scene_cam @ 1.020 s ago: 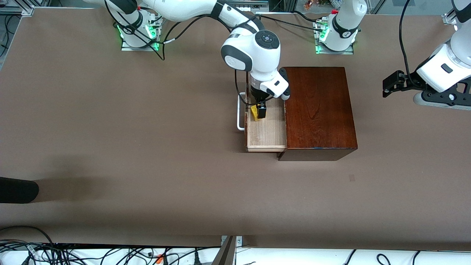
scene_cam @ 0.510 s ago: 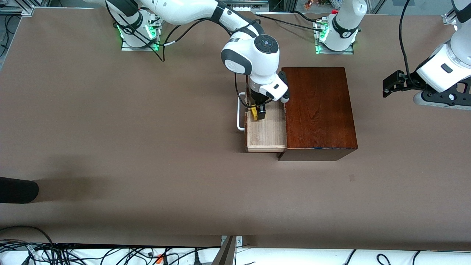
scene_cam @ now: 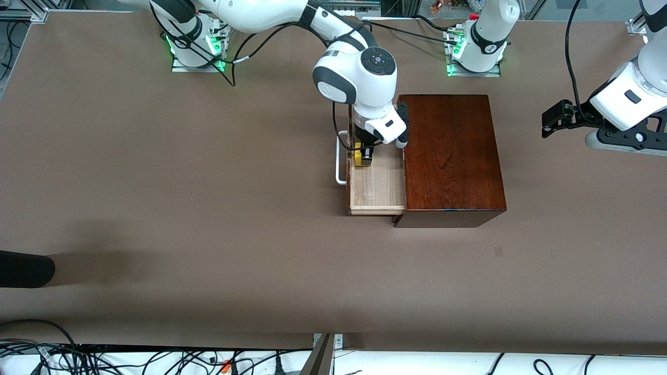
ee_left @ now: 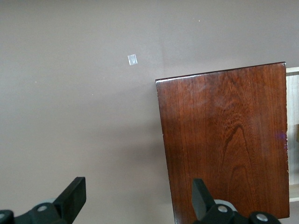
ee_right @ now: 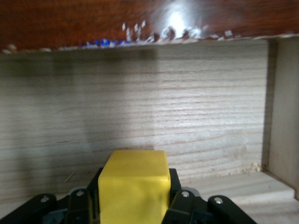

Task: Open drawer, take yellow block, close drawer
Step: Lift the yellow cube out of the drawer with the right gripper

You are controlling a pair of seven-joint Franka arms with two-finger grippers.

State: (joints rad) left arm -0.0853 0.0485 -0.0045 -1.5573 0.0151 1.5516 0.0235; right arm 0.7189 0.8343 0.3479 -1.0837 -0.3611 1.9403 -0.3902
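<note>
The drawer (scene_cam: pixel 378 190) of the dark reddish-brown wooden box (scene_cam: pixel 451 156) stands pulled out, its pale interior showing and its white bar handle (scene_cam: pixel 340 166) toward the right arm's end. My right gripper (scene_cam: pixel 362 158) is shut on the yellow block (scene_cam: pixel 359 157) and holds it at the drawer's floor. In the right wrist view the yellow block (ee_right: pixel 134 184) sits clamped between the black fingers (ee_right: pixel 180 198), with the drawer's floor (ee_right: pixel 140 107) below. My left gripper (scene_cam: pixel 553 119) is open and empty, waiting over the table at the left arm's end.
The left wrist view shows the box's top (ee_left: pixel 224 140) and bare brown table (ee_left: pixel 79 107) with a small pale mark (ee_left: pixel 132 59). A dark object (scene_cam: pixel 23 268) lies at the table's edge at the right arm's end. Cables run along the front edge.
My right gripper has closed on the yellow block at the drawer's floor. The left arm has not moved.
</note>
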